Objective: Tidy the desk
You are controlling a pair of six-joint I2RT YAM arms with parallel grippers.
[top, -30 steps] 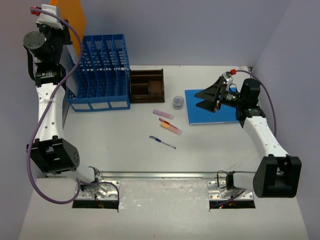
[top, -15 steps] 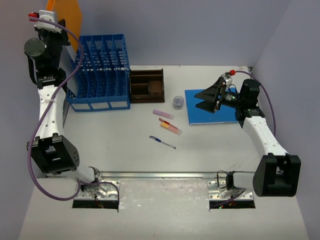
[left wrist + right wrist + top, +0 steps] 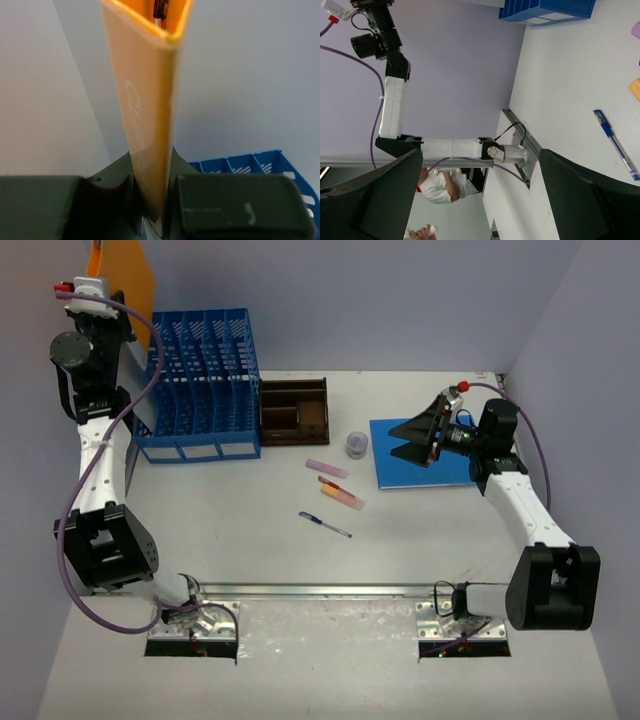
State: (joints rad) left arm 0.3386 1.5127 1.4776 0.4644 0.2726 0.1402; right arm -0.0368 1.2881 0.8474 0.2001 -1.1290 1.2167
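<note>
Desk fills the top view, long axis left to right, rail along its near edge. Left gripper pinches an upright orange folder high beside the blue rack. Right gripper hangs spread wide over a blue book.

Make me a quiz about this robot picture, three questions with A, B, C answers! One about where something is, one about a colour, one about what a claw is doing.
1. Where is the slim blue pen?
A) lying on the off-white desk
B) in the blue mesh file rack
C) in the dark-brown wooden tray

2. What colour is the flat folder pinched by the left gripper?
A) green
B) orange
C) black

3. How is the right gripper?
A) shut on the pen
B) shut on the folder
C) open

Answers: 1 A, it lies on bare desk; 2 B, orange shows between the fingers; 3 C, its jaws stand wide apart, holding nothing.
</note>
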